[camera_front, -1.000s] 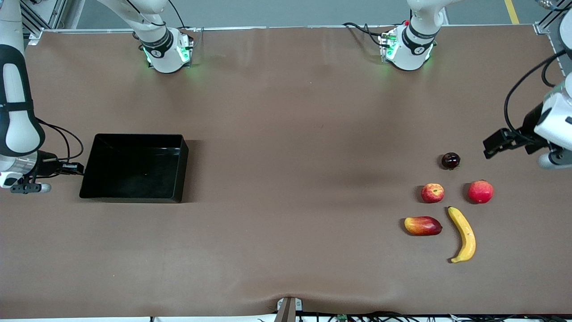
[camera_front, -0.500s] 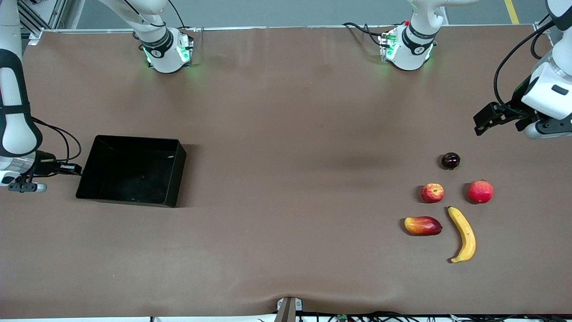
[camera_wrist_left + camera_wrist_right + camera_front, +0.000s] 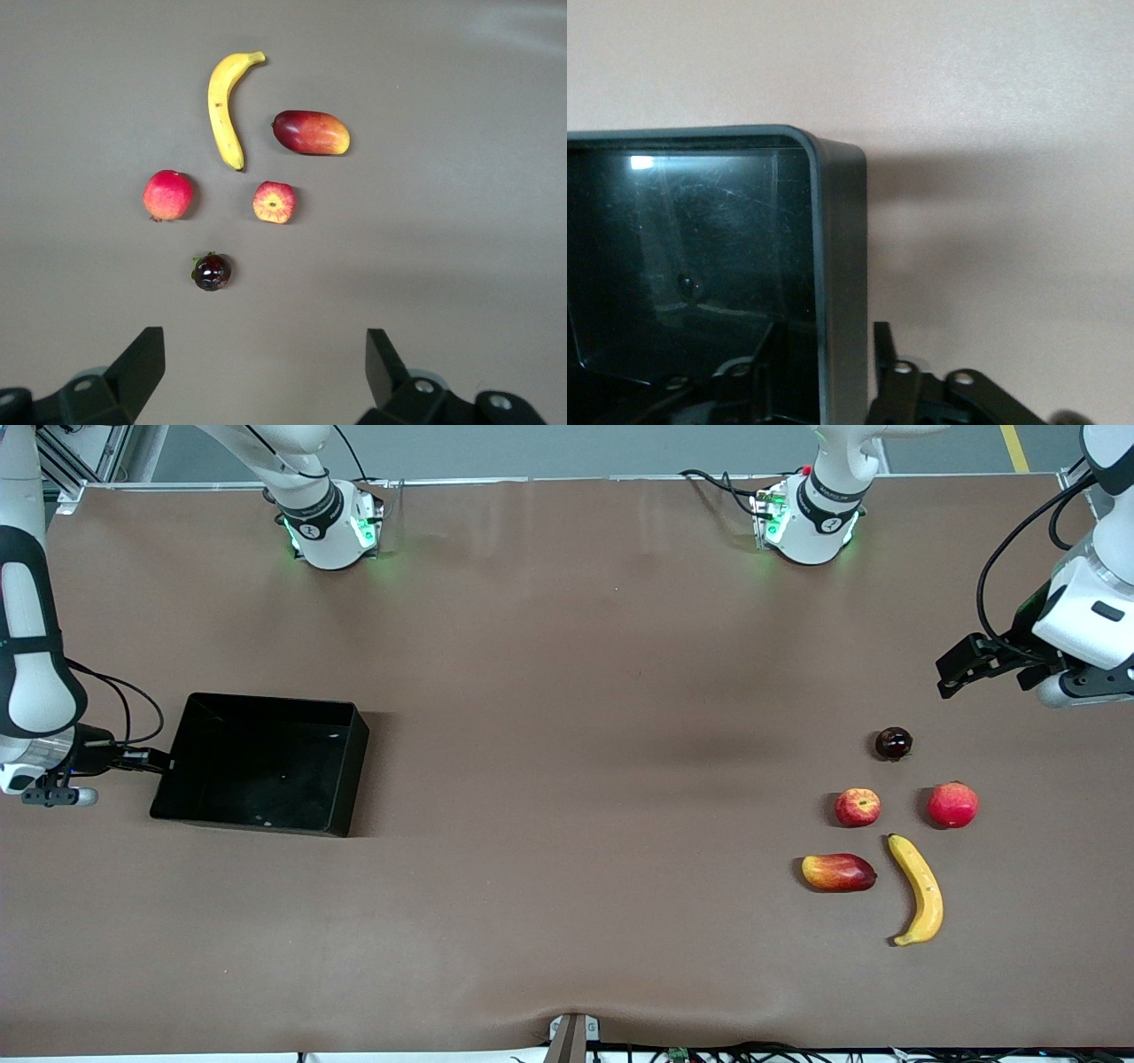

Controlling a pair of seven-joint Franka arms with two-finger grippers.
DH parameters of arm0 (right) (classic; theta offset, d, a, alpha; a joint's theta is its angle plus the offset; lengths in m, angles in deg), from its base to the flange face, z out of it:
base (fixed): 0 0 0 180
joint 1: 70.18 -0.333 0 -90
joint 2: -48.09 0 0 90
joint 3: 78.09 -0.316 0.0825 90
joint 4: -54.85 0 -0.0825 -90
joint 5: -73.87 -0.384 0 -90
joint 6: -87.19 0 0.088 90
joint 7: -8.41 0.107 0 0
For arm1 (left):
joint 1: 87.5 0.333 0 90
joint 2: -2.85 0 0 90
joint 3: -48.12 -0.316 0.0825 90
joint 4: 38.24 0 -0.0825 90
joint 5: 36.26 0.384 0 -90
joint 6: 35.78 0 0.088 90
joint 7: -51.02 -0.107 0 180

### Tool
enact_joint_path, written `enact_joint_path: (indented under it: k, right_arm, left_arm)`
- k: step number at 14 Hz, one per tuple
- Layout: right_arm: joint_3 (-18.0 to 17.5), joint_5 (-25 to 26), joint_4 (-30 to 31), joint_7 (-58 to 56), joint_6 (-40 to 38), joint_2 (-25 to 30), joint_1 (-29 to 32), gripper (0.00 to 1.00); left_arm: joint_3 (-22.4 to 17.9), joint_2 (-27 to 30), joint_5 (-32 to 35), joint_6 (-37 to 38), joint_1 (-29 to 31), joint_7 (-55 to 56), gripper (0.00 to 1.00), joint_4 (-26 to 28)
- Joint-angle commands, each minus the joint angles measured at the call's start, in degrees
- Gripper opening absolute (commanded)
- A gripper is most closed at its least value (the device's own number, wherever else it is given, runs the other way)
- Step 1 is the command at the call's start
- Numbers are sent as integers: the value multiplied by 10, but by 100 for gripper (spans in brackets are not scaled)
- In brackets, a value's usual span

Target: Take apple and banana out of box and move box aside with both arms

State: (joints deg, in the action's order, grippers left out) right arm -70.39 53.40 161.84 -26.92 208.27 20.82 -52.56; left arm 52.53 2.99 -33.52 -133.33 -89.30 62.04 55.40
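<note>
The black box [image 3: 359, 766] sits at the right arm's end of the table. My right gripper [image 3: 168, 762] is at its end wall, one finger inside and one outside, opening; in the right wrist view my right gripper [image 3: 824, 332] straddles it. The banana [image 3: 919, 890] and the apple [image 3: 858, 807] lie at the left arm's end. My left gripper [image 3: 952, 677] is open and empty in the air above the table beside the fruits. The left wrist view shows the left gripper [image 3: 266, 341], the banana [image 3: 224, 106] and the apple [image 3: 275, 202].
A mango [image 3: 838, 872] lies beside the banana. A plain red round fruit [image 3: 952, 804] lies beside the apple. A small dark fruit [image 3: 893, 743] lies farther from the front camera than both. The arm bases [image 3: 330, 527] stand along the table's back edge.
The box has shifted and turned slightly with my right gripper at its wall. My left gripper has moved away from the front camera, off the fruits.
</note>
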Motion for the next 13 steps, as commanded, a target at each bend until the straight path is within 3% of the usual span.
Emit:
enact_joint_path:
  k: [1, 5, 7, 9, 11, 13]
  right_arm:
    - [-11, -8, -12, -105, -4, -20, 22, 100]
    - [-12, -9, -59, -346, -10, -26, 54, 100]
    - [-12, -8, -118, -429, -61, -26, 68, 100]
    - [-12, -8, -191, -437, -143, -25, 71, 100]
    - [-12, -14, -246, -408, -203, -24, 66, 100]
    - [-14, -14, -274, -289, -239, -19, 59, 100]
  left_arm:
    - [0, -3, -12, 7, -4, -13, 100, -11]
    - [10, -12, -12, 36, -7, -13, 100, -7]
    - [24, -16, -12, 53, -5, -12, 100, -8]
    - [34, -12, -33, 84, -2, -1, 100, -15]
    - [23, -11, -32, 84, 7, 21, 100, -61]
    - [13, 1, -31, 87, 15, 26, 100, -82]
